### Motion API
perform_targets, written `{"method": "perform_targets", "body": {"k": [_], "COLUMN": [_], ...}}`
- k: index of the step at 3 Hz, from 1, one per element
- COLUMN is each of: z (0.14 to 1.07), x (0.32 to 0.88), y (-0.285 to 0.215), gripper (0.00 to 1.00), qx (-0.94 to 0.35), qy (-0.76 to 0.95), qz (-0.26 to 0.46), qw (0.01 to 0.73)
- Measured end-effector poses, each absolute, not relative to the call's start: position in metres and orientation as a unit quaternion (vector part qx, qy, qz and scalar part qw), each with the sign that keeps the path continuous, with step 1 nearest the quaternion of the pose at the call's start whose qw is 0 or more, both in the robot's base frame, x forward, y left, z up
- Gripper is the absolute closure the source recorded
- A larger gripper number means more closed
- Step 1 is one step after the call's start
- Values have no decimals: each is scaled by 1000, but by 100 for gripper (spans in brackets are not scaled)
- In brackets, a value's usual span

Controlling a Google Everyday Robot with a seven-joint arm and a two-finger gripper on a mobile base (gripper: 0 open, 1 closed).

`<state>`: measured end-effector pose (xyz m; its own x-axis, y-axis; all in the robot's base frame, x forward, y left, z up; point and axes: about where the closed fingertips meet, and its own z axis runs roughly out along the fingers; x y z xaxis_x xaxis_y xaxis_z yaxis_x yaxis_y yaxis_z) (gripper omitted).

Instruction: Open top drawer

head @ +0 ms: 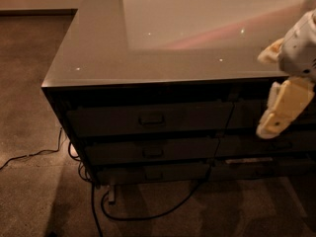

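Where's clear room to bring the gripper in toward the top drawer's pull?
The top drawer front is bare on both sides of its pull, up to the cable hanging at its right end. The gripper hangs right of that cable. Loose cords crowd the floor under the left corner.

Top drawer (108,120): front plain dark grey; pull (151,118) similarly dark. Lower drawers (123,153) were the same dark grey. Counter top (94,53) was glossy grey-brown, with a paler rectangular patch, a pinkish streak and small white glints. Gripper (276,113), at the right edge before the drawer fronts, was cream-yellow; arm (301,46) white. Floor (29,83) was speckled brown. Cables (148,215) were black.
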<state>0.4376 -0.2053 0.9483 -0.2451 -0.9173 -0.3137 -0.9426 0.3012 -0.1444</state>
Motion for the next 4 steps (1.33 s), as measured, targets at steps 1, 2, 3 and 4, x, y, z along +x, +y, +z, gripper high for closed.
{"method": "perform_targets", "body": {"k": [1,2,3,4], "z": [921,896,883,884], "x": [427,417,427,428], "y": [-161,-114,-71,-68], "gripper": [0,0,0,0], "qx": [-585,-579,-583,-582], "qy": [781,774,769,770], "qz": [112,155,162,161], "qw": [187,205,205,205]}}
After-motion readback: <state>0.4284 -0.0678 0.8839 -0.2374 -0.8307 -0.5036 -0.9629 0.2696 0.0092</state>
